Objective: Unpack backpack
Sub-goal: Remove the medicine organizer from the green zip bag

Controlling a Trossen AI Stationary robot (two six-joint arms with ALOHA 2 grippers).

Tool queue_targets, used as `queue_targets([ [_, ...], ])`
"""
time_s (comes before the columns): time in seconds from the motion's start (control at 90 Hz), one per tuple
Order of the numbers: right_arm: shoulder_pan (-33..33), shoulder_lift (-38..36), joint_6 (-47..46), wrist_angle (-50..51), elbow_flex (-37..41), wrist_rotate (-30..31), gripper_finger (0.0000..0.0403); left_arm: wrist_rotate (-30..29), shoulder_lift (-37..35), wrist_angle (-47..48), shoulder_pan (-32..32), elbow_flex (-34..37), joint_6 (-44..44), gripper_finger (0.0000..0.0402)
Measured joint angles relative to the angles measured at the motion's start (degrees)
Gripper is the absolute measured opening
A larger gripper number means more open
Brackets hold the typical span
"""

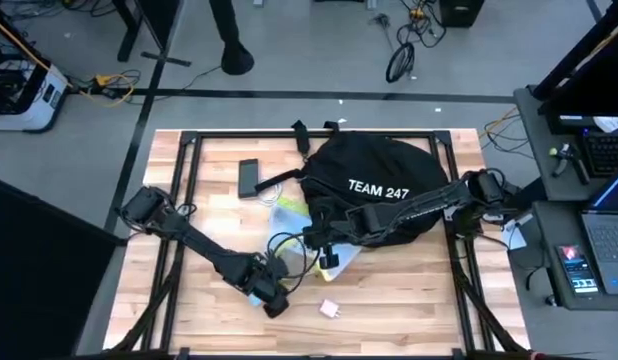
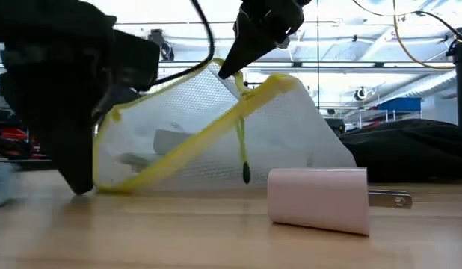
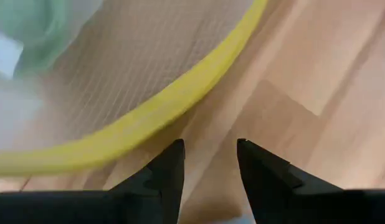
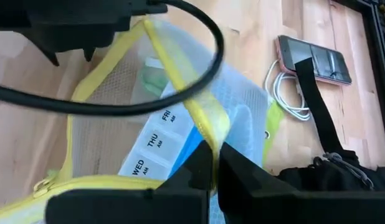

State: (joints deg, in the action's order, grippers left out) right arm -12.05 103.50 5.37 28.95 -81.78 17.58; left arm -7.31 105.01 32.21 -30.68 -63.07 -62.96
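The black backpack (image 1: 389, 185) marked "TEAM 247" lies on the table's far right part. In front of it lies a white mesh pouch (image 2: 201, 142) with yellow trim, holding a pill organiser (image 4: 156, 144) marked with weekdays. My right gripper (image 4: 214, 162) reaches over the backpack and is shut on the pouch's yellow edge. My left gripper (image 3: 208, 168) is open low over the wood at the pouch's near left corner. The yellow trim (image 3: 149, 118) lies just ahead of its fingers, with nothing between them. My right gripper pinches the pouch's yellow zipper edge (image 4: 205, 127) between its two fingers, only at their free ends. The fingers slant down from above and from the right. That edge (image 2: 242, 86) is raised into a peak, while the pouch's bottom edge (image 2: 134, 183) rests on the table.
A pink wall charger (image 2: 317, 198) lies on the wood near the table's front, to the right of my left gripper (image 1: 272, 300). A phone (image 1: 249, 177) with a white cable (image 1: 271, 190) lies at the far left of the backpack. Black frame rails (image 1: 179, 200) border the table.
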Motion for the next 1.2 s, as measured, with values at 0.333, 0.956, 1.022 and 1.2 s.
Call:
queue_targets([
  [0.333, -0.05, 0.02, 0.26, 0.39, -0.02, -1.55, 0.0000, -16.65, -4.90, 2.65, 1.38, -4.90, 9.22, 0.0132],
  [0.956, 0.61, -0.55, -11.39, 6.33, 0.04, -1.09, 0.0000, -6.31, -4.65, 1.11, 12.26, -4.87, 58.26, 0.0143],
  [1.022, 0.88, -0.55, -13.12, 6.30, 0.04, -1.07, 0.0000, -5.97, -4.65, 0.95, 12.69, -4.87, 63.11, 0.0158],
  [1.2, 1.60, -0.55, -15.28, 6.10, 0.04, -1.00, 0.0000, -9.09, -4.65, -4.38, 14.01, -4.87, 74.00, 0.0209],
])
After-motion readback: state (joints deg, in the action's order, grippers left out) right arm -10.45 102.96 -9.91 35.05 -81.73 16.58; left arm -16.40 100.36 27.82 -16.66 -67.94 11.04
